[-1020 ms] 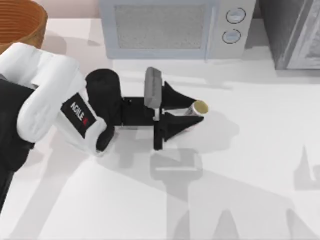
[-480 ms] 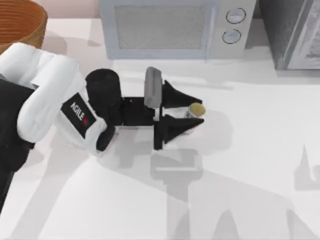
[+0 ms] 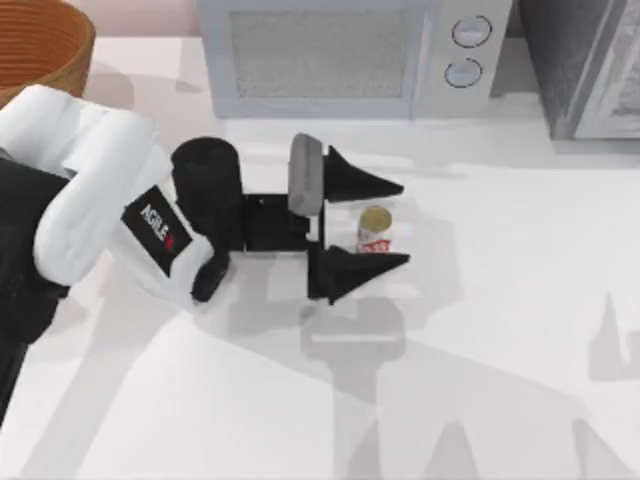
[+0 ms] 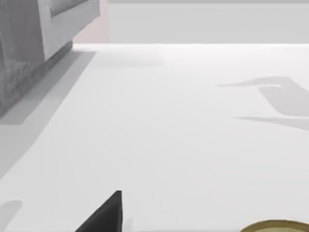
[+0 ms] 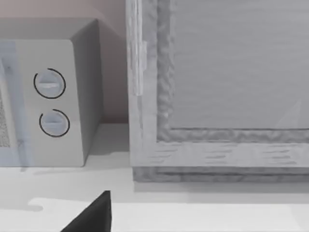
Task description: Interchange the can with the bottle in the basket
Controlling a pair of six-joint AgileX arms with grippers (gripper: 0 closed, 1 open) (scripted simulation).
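The can [image 3: 375, 230] stands upright on the white table, white with red markings and a dull gold top. My left gripper [image 3: 404, 224] is open around it, one black finger on each side and a gap on both. In the left wrist view the can's gold rim [image 4: 277, 227] and one black fingertip [image 4: 104, 215] show low down. The basket [image 3: 40, 50] sits at the table's far left corner, cut by the frame edge. The bottle is out of view. A black part of my right gripper [image 5: 94, 212] shows in the right wrist view, facing the back wall.
A grey microwave [image 3: 340, 55] stands at the back behind the can, also seen as the microwave [image 5: 48, 96] in the right wrist view. A grey cabinet [image 3: 590, 70] fills the back right corner. Bare table lies in front of and right of the can.
My left gripper was shut on the tilted can. Its fingers have spread apart and the can now stands free and upright between them, slightly further left.
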